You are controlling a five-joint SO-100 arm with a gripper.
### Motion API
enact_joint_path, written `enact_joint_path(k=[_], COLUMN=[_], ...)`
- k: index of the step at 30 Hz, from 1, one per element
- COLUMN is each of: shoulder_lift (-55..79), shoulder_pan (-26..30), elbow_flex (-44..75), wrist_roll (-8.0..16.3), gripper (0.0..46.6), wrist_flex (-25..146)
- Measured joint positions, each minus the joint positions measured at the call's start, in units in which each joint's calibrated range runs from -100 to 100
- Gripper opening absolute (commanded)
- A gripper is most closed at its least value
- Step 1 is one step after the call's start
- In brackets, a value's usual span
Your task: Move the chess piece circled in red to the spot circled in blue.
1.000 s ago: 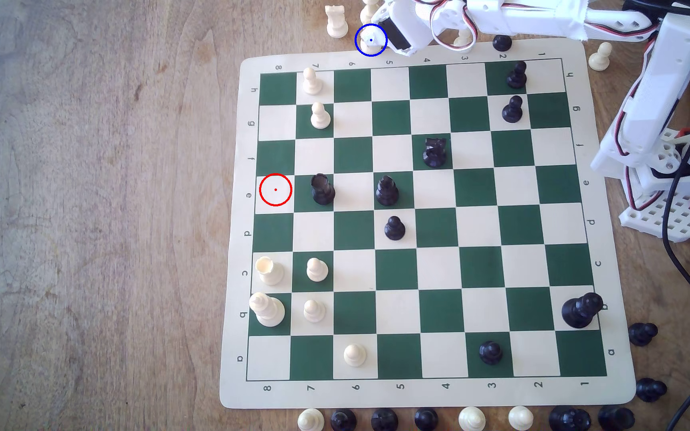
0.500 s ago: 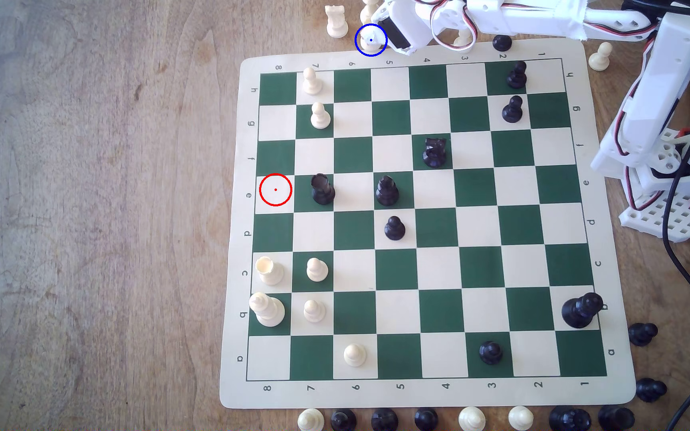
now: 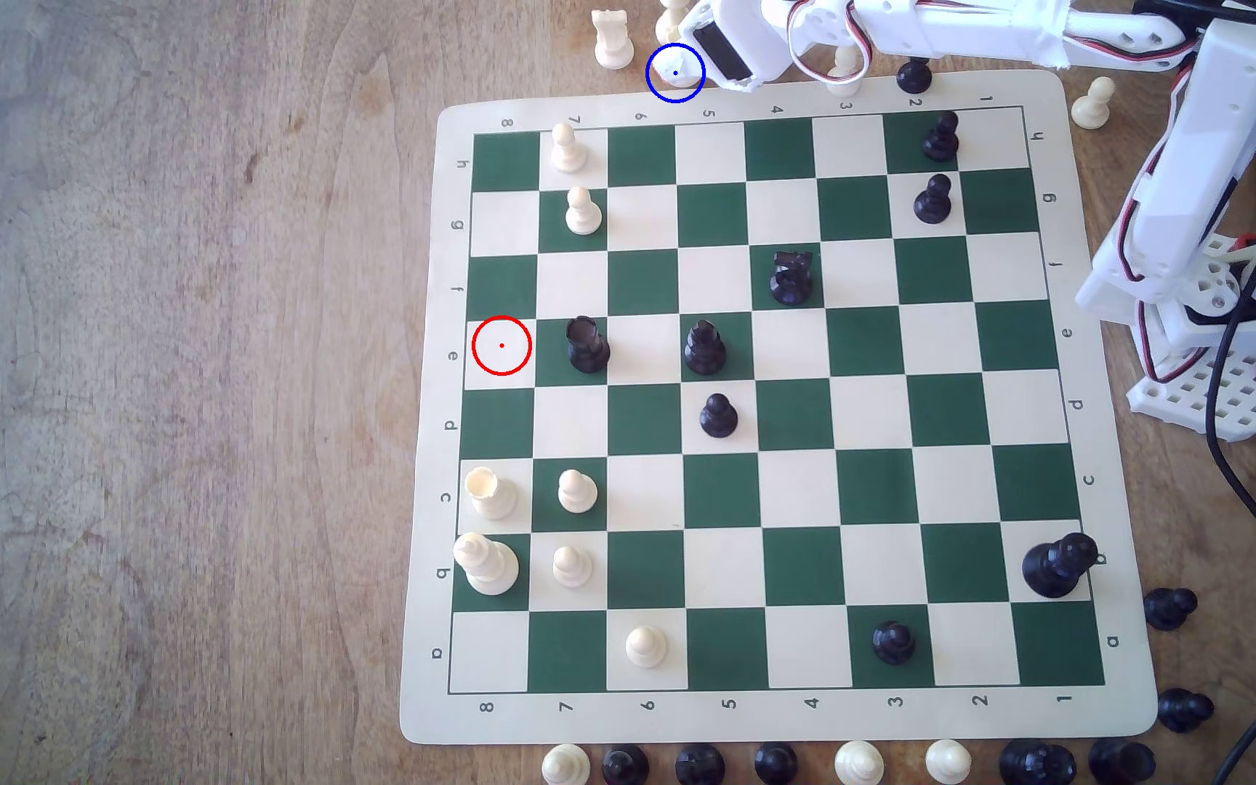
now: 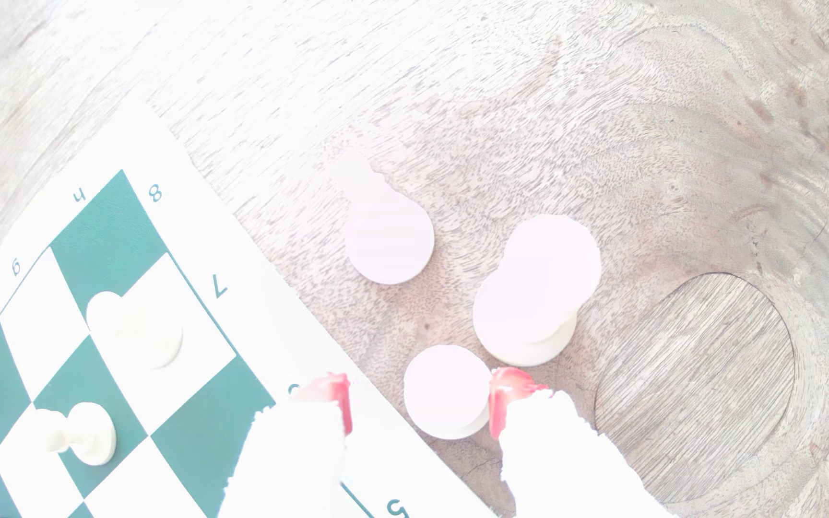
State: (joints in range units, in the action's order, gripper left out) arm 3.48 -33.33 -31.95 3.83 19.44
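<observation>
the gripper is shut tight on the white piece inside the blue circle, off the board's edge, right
Not quite. In the wrist view the gripper is open: the white piece stands between the red-tipped fingers, a gap beside one of them. The rest holds: it stands in the blue circle, off the board.

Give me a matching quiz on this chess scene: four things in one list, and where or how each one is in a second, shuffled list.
Things:
1. red circle
2. black knight
3. gripper
4. blue circle

Descriptions:
A. stands on a green square
B. drawn on wood off the board, with a cream piece inside it
C. rings an empty cream square
D. open, with its fingers on either side of the cream piece

Pairs: 1-C, 2-A, 3-D, 4-B
</observation>
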Motion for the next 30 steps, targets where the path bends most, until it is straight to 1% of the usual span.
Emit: enact_joint_path(k=[7, 11, 17, 25, 27, 30], shoulder_lift=[0.00, -1.09, -6.45, -16.34, -21.03, -26.14], shoulder_pan=[0.00, 0.00, 0.07, 1.77, 2.36, 4.20], elbow_flex=[0.00, 0.00, -1.27, -8.22, -12.38, -17.26], wrist_roll=[0.00, 0.10, 0.29, 0.29, 0.54, 0.10], gripper=[23.8, 24.2, 24.2, 24.2, 24.5, 24.7], wrist_flex=[0.24, 1.59, 4.78, 9.96, 11.31, 11.87])
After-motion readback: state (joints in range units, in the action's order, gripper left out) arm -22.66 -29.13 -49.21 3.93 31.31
